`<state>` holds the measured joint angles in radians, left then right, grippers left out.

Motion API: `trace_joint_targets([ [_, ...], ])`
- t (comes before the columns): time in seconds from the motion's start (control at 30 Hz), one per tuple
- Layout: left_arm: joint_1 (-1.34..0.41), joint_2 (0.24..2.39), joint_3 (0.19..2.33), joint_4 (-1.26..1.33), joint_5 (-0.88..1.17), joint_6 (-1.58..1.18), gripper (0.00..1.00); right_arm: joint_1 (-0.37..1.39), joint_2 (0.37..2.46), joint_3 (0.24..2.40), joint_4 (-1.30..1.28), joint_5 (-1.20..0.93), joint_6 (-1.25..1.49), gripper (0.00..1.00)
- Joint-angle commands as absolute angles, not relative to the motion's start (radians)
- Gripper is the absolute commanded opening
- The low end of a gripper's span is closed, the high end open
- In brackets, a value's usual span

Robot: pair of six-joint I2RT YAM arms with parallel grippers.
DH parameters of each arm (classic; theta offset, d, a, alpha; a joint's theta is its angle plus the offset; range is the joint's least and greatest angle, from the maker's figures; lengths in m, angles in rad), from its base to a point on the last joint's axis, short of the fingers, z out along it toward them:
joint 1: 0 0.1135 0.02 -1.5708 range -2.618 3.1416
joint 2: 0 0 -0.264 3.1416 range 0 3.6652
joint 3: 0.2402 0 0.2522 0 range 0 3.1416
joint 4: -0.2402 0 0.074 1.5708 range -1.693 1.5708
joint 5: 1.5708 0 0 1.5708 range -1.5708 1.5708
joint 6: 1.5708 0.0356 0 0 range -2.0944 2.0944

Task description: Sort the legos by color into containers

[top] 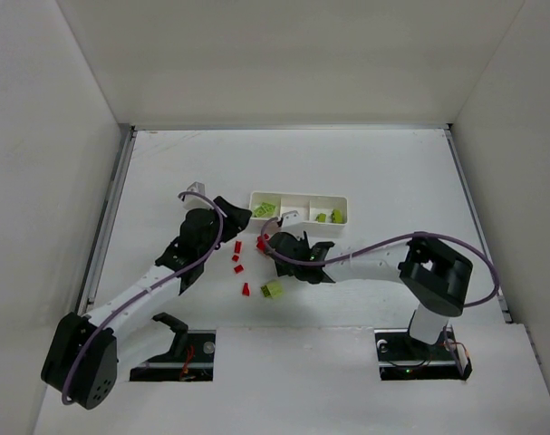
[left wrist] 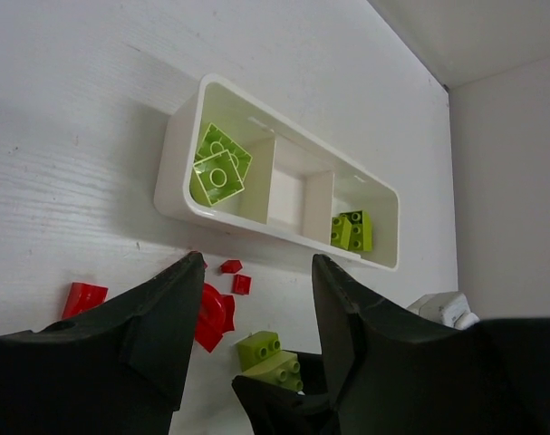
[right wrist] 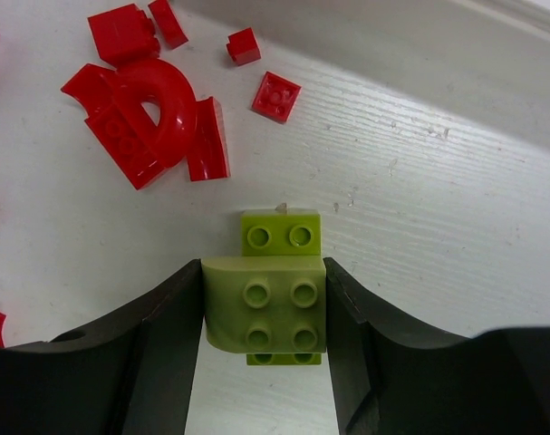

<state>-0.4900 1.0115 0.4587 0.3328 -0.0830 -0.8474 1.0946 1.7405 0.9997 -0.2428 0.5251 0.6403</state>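
Top view looks down; both close wrist views share the lime lego [right wrist: 265, 313].

Glossy plastic legos [right wrist: 265, 313] and a smooth white plastic tray [left wrist: 177, 172] lie on a matt, finely grained tabletop [right wrist: 438, 199].

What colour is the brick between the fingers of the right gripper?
The brick is lime green; it shows best in the right wrist view.
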Motion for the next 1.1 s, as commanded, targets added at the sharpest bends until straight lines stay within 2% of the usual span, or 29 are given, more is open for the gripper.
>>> trace_joint_targets([
  [0.0, -0.49, 0.957, 0.45, 0.359, -0.043, -0.861, 0.49, 1.101, 1.648, 1.029, -0.239, 0.552, 0.66, 0.46],
  [0.2, -0.528, 0.872, 0.423, 0.357, -0.017, -0.902, 0.52, 1.053, 1.494, 0.948, -0.109, 0.477, 0.698, 0.4],
  [0.33, -0.577, 0.778, 0.368, 0.382, -0.046, -0.917, 0.5, 0.986, 1.402, 0.873, 0.029, 0.414, 0.777, 0.38],
  [0.5, -0.767, 0.69, 0.331, 0.354, -0.271, -0.781, 0.47, 0.898, 1.35, 0.818, 0.168, 0.319, 0.873, 0.38],
  [0.73, -0.991, 0.817, 0.367, 0.444, -0.449, -0.657, 0.51, 0.869, 1.358, 0.845, 0.248, 0.262, 0.943, 0.38],
  [1.07, -0.986, 0.951, 0.397, 0.584, -0.482, -0.611, 0.52, 0.866, 1.362, 0.818, 0.316, 0.224, 1.02, 0.38],
])
